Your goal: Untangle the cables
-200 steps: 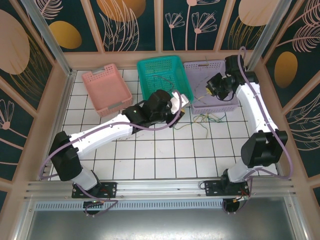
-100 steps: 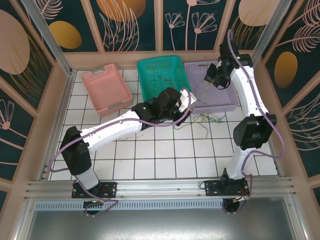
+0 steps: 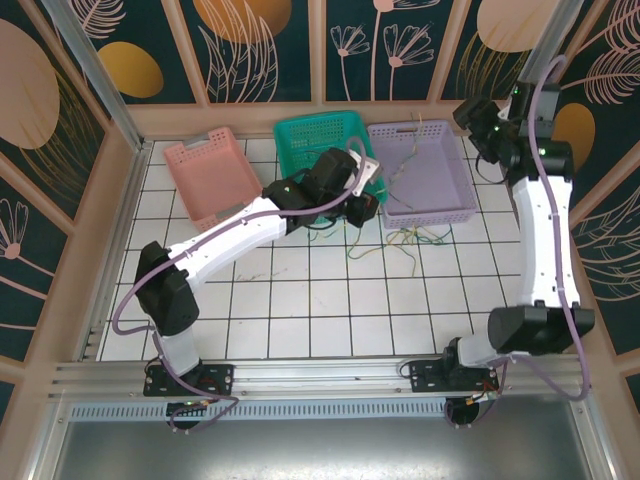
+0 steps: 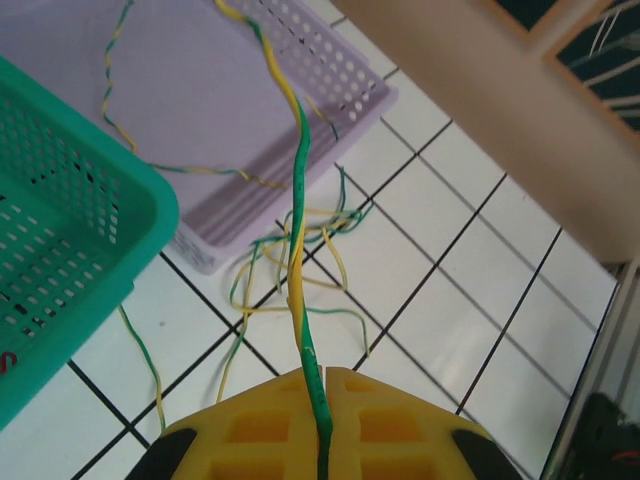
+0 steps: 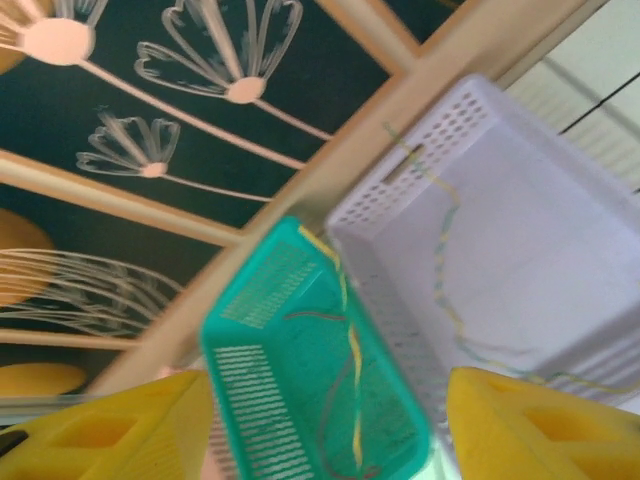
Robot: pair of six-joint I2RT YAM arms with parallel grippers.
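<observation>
My left gripper is shut on a green-and-yellow cable, which runs slack from the yellow fingers. In the top view this gripper sits between the green and lilac baskets. A loose tangle of yellow and green cables lies on the tiles in front of the lilac basket; the same tangle shows below my left wrist. My right gripper is open with nothing between its fingers, raised at the back right. Red and yellow cables lie in the green basket.
A pink basket stands at the back left, next to the green basket. A thin yellow-green cable lies in the lilac basket. Wooden walls close the back and sides. The near white tiles are free.
My right gripper has opened and lifted away from the lilac basket toward the back right corner. My left arm has moved farther back, still gripping its cable.
</observation>
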